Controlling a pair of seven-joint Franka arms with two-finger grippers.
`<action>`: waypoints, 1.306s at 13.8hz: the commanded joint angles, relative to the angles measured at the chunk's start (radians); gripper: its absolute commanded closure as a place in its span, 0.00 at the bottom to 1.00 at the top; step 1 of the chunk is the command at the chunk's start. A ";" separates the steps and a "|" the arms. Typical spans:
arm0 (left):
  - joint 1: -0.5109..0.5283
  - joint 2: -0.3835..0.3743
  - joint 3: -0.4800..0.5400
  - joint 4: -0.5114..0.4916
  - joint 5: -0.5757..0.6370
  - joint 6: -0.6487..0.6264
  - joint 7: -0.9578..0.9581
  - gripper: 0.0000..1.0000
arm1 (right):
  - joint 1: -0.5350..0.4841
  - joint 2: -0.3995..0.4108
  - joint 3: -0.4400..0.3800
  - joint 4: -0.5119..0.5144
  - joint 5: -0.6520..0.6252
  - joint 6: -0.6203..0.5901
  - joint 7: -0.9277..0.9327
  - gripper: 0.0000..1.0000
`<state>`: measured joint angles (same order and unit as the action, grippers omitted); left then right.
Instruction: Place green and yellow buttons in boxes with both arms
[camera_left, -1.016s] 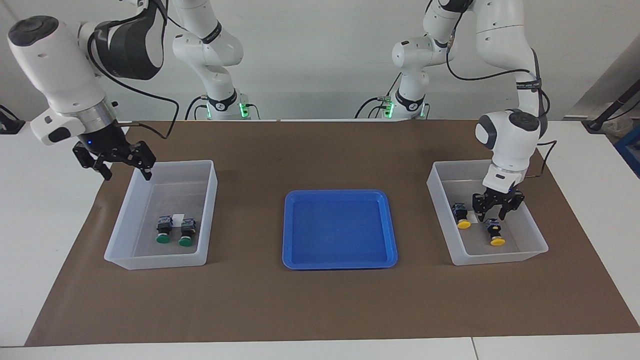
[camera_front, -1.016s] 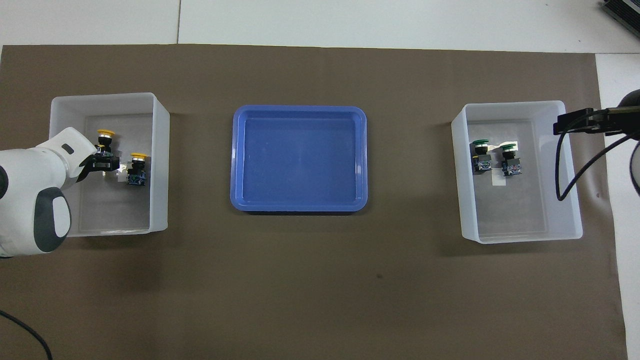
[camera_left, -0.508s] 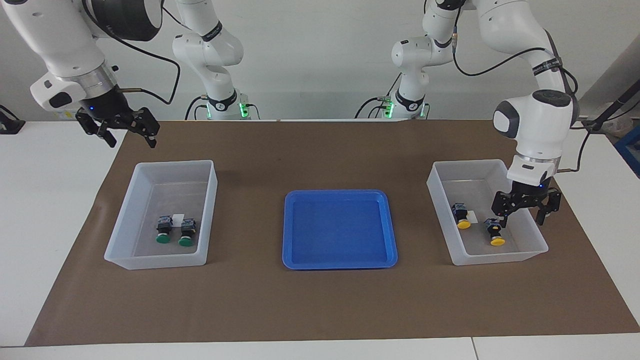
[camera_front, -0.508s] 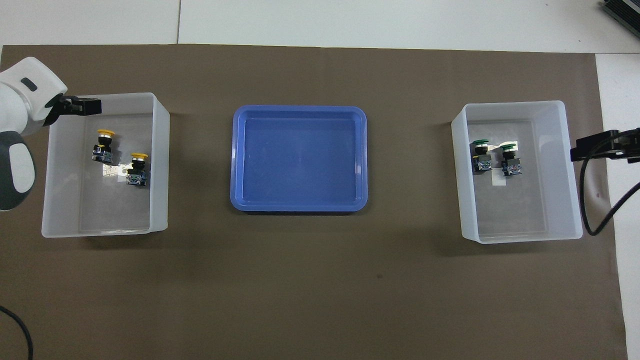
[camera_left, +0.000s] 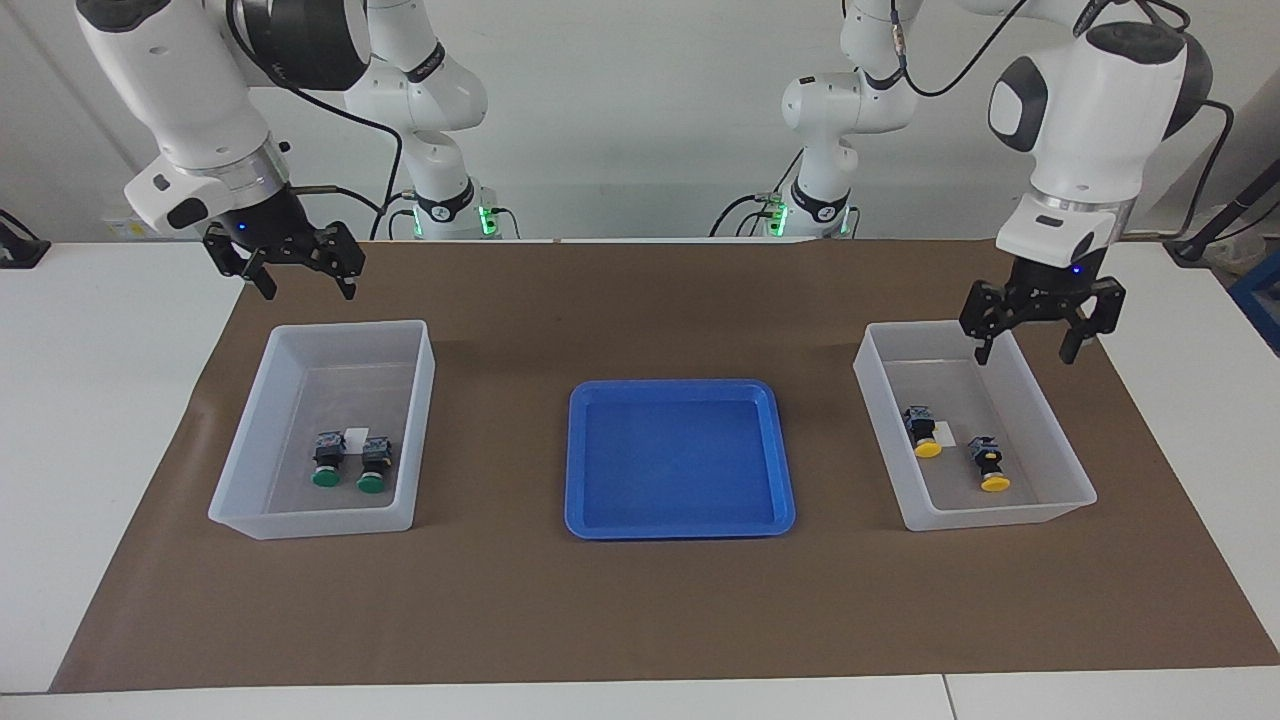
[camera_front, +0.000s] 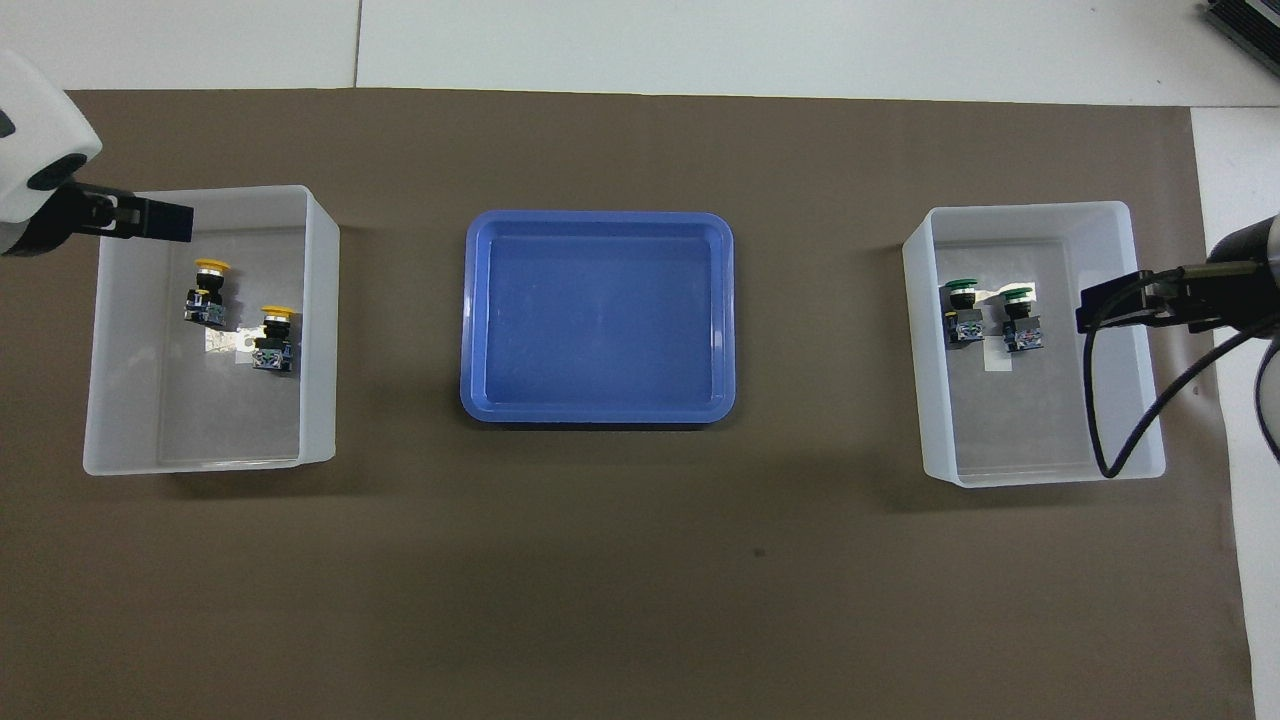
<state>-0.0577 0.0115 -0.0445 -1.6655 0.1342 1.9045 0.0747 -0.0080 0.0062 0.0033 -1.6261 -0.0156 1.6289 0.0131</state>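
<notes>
No brand or writing can be read anywhere; each of the two boxes carries only a small white sticker on its floor, blank as far as can be seen; the box at the left arm's end (camera_left: 972, 430) (camera_front: 120, 330) holds the two yellow buttons (camera_left: 927, 431) (camera_front: 208, 291), lying apart from each other beside its sticker (camera_left: 943, 431) (camera_front: 222, 341), caps pointing away from the robots; the box at the right arm's end (camera_left: 325, 430) (camera_front: 1120, 340) holds the two green buttons (camera_left: 328, 462) (camera_front: 962, 310) side by side, with its sticker (camera_left: 355, 435) (camera_front: 997, 358) between them, caps likewise pointing away from the robots; the blue tray (camera_left: 680, 458) (camera_front: 598, 315) lies between the boxes, well apart from both, with bare brown mat (camera_left: 640, 610) (camera_front: 640, 580) on every side of it; the mat's edge farthest from the robots meets white table (camera_left: 470, 700) (camera_front: 800, 45), and a wide strip of open mat lies between that edge and the boxes; the left gripper (camera_left: 1030, 330) (camera_front: 140, 215) hangs raised over the robot-side rim of the yellow buttons' box, fingers spread wide and pinching nothing; the right gripper (camera_left: 297, 277) is raised over the green buttons' box, fingers spread and holding nothing; in the overhead view its black finger (camera_front: 1110, 305) overlaps the outer wall of that box.
</notes>
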 joint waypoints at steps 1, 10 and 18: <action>-0.031 -0.077 0.012 -0.030 0.002 -0.215 -0.012 0.00 | -0.010 -0.029 0.010 -0.031 -0.006 -0.021 0.018 0.00; -0.021 -0.107 0.014 -0.100 -0.085 -0.150 -0.076 0.00 | -0.010 -0.029 0.017 -0.026 -0.006 -0.017 0.061 0.00; 0.010 -0.111 0.023 -0.115 -0.182 -0.111 -0.104 0.00 | -0.012 -0.029 0.017 -0.031 -0.006 -0.011 0.054 0.00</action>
<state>-0.0551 -0.0705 -0.0178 -1.7501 -0.0326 1.7718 -0.0144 -0.0068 -0.0012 0.0035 -1.6274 -0.0156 1.6073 0.0499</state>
